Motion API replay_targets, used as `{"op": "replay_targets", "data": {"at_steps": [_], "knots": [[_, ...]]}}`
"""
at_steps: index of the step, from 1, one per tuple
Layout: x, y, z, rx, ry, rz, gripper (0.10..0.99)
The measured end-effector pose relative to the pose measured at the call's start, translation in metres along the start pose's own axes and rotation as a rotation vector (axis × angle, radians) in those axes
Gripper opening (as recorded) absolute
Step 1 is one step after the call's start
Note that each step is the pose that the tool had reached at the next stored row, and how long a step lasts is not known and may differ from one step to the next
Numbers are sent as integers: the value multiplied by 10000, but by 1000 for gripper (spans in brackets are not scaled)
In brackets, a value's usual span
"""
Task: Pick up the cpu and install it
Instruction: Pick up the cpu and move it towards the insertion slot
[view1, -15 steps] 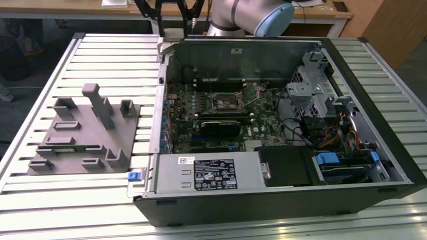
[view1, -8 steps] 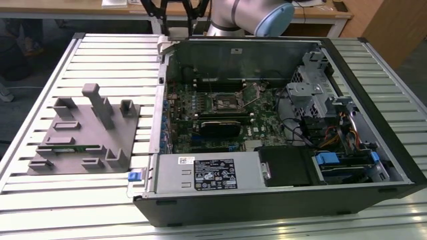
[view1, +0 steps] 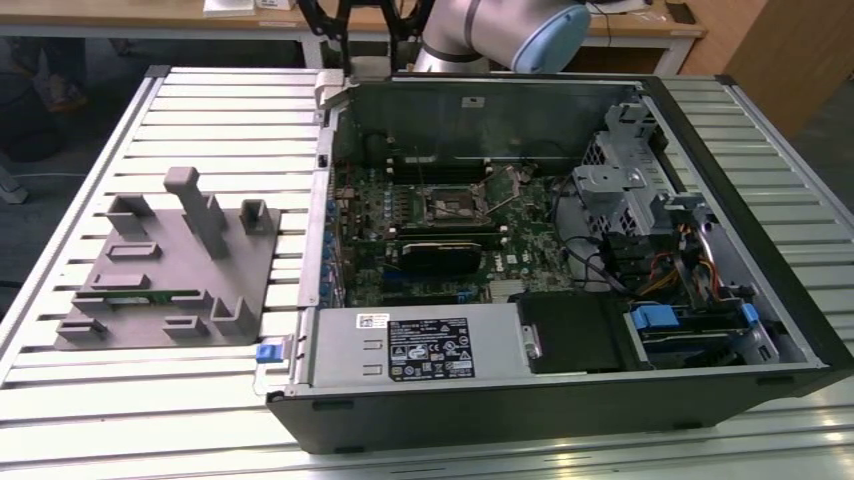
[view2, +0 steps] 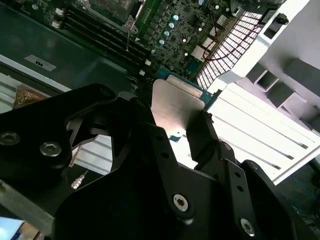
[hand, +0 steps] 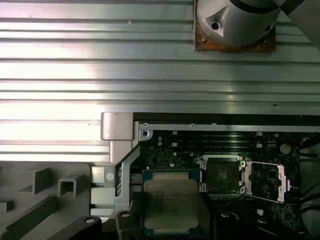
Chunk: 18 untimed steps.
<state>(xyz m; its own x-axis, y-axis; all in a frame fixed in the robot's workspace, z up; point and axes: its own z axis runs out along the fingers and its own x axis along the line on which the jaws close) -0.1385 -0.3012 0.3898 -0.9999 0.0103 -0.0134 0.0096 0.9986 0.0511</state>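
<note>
**A:** Where's the cpu (hand: 170, 200) at right now?

**B:** The gripper (view2: 176, 125) jaws are pinching it by two opposite edges. It's up in the air just beside the open socket (hand: 222, 175), not seated. My worry is that if it goes in tilted or rotated, you'd probably get bent pins.

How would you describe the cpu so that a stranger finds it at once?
Start at the open computer case on the slatted table. In both wrist views, the cpu sits between the fingers of the black gripper. It is a flat square chip with a pale silver top, unlike the dark empty socket in the case.
</note>
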Motion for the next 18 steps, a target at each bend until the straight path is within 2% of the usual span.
{"op": "replay_targets", "data": {"at_steps": [10, 18], "knots": [[-144, -1, 24, 0, 0, 0, 525], [-321, -10, 44, -1, 0, 1, 525]]}}
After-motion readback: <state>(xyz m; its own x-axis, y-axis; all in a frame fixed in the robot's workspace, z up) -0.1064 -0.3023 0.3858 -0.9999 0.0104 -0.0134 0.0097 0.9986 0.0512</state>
